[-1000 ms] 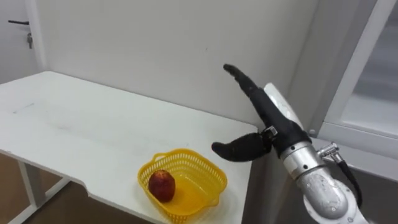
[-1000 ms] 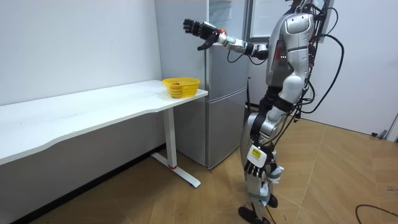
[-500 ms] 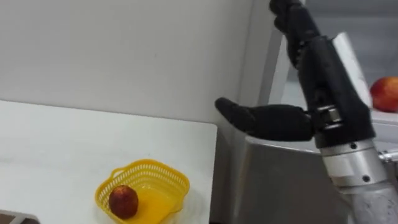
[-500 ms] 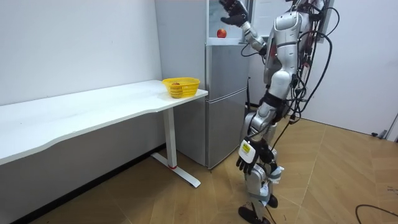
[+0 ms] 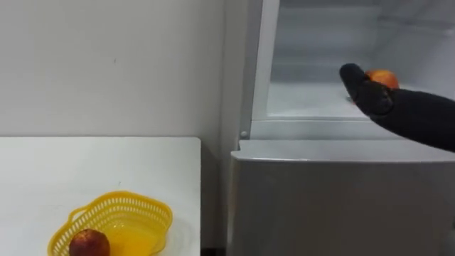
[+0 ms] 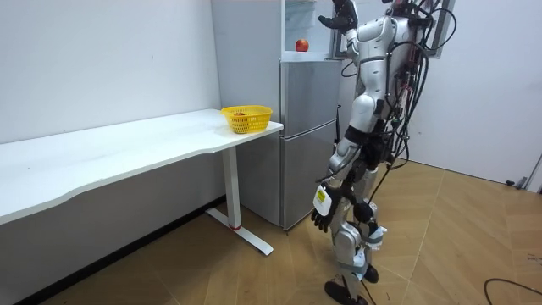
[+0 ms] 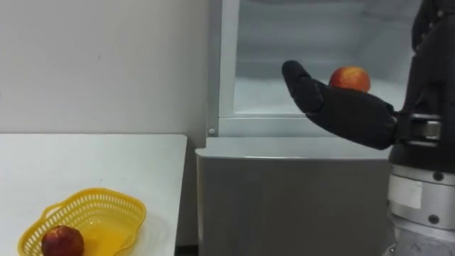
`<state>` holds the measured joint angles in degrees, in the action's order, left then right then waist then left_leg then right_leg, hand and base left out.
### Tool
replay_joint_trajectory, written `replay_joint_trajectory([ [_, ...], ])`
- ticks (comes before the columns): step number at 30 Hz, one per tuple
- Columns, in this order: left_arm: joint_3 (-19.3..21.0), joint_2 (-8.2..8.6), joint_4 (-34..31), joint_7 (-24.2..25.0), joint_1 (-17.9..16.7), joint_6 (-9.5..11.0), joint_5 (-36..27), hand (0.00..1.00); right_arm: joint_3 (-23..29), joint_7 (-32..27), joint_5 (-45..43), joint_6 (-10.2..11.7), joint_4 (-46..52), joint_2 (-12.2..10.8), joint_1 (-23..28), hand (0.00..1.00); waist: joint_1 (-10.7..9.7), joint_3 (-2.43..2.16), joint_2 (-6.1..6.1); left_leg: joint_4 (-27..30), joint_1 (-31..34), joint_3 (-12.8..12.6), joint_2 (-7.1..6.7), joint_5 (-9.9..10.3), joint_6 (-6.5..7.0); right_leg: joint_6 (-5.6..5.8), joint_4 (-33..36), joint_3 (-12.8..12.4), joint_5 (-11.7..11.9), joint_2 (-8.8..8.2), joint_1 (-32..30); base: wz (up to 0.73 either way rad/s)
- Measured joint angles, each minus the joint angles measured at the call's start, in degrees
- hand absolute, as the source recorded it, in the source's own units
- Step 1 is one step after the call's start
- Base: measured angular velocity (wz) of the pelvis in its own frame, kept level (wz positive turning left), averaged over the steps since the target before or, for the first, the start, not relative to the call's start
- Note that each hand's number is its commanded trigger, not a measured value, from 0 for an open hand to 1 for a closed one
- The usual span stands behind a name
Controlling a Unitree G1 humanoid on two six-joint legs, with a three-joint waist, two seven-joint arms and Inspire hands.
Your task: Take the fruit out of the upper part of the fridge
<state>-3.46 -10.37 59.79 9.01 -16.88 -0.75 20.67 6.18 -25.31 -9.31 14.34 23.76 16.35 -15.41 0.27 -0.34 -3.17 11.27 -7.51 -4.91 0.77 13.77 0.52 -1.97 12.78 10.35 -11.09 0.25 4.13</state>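
Now the right hand (image 7: 353, 116) is hovering open at the fridge (image 7: 284, 195), its thumb just before the apple (image 7: 350, 77) sitting on the fridge's upper shelf, which is looking firm, smooth and light, so wrapping round its sides seems best.

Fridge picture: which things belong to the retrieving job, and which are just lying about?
For the job: upper fridge, open; apple on its shelf; right hand, open, raised before it.
Lying about: yellow basket, apple in the basket, white table; left hand hanging idle.
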Motion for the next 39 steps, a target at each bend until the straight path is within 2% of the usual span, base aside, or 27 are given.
replay_joint_trajectory([
  [4,0.0,-0.01,-0.1,0.1,-0.1,0.0,0.1,0.0,0.6,-1.5,0.0,0.0,-0.1,1.6,0.0,0.0,-0.3,0.05,0.07,0.0,0.0,0.0,0.03,0.0,0.0,0.0,-0.2,0.0,0.0,0.02,0.1,-0.01],
  [6,-0.1,0.02,0.0,0.3,-0.2,-0.1,0.1,0.0,1.0,-1.4,0.1,0.0,-0.9,2.1,0.0,0.0,-0.3,0.33,0.22,0.0,-0.3,-0.1,0.05,0.0,0.0,0.01,-0.3,0.1,0.0,0.01,0.7,0.05],
  [8,-0.1,0.0,0.0,0.3,-0.2,-0.2,-0.1,0.0,1.1,-1.2,0.9,0.0,-3.1,2.4,0.1,0.0,-0.3,0.39,0.18,0.0,-0.3,-0.1,0.06,0.0,0.0,0.02,-0.4,0.2,0.0,-0.01,0.8,0.05],
  [15,0.0,-0.07,0.4,0.7,0.5,-0.4,-0.1,0.0,1.8,1.0,4.0,-2.0,-11.6,2.7,0.8,0.0,0.1,0.57,-0.5,-0.1,-0.3,0.3,0.11,0.0,0.0,-0.01,-1.0,0.6,0.0,0.05,0.5,0.04],
  [19,0.0,-0.16,0.3,1.3,-0.2,-0.3,-0.1,0.0,1.9,1.6,7.7,-1.9,-15.4,5.3,0.7,0.0,0.4,0.39,-1.45,0.1,-0.3,0.5,0.22,0.0,-0.02,-0.08,-1.0,1.0,0.1,0.13,0.9,0.03],
  [21,0.0,-0.29,0.3,1.3,-0.2,-0.3,-0.2,0.0,1.9,2.8,9.8,-3.0,-18.7,6.4,-0.4,0.0,0.3,0.62,-2.22,0.1,-0.2,0.5,0.3,0.0,-0.03,-0.09,-1.0,1.4,0.1,0.14,1.1,0.0],
  [26,1.1,-0.53,0.3,1.7,-0.4,-0.6,-0.1,0.0,2.0,3.2,11.1,-5.6,-22.5,7.2,-2.5,0.0,0.2,0.58,-2.76,0.1,0.1,0.9,0.3,0.0,-0.03,-0.14,-0.9,2.1,0.1,-0.11,0.8,0.02],
  [31,2.4,-0.61,-0.1,2.0,-0.7,-0.6,0.0,0.0,2.0,4.3,10.8,-5.8,-26.0,7.4,-5.9,0.0,0.7,0.48,-3.0,0.1,0.3,1.1,0.24,0.0,-0.03,-0.14,-0.9,2.2,0.1,-0.09,0.7,0.01],
  [35,3.2,-0.87,-0.3,2.9,-0.6,-0.6,0.2,0.0,2.0,4.3,10.8,-5.8,-30.5,11.4,-9.1,0.0,1.6,0.43,-3.17,0.1,0.3,2.0,0.06,0.0,-0.02,-0.12,-1.1,2.7,0.1,-0.19,0.7,0.08],
  [39,3.2,-1.99,-0.3,2.7,-0.7,-0.6,0.1,0.0,1.8,4.2,10.8,-6.3,-32.4,13.0,-11.5,0.0,1.8,0.64,-3.55,0.1,0.2,2.5,0.09,0.0,-0.06,-0.13,-1.1,3.3,0.1,-0.17,1.0,0.07],
])
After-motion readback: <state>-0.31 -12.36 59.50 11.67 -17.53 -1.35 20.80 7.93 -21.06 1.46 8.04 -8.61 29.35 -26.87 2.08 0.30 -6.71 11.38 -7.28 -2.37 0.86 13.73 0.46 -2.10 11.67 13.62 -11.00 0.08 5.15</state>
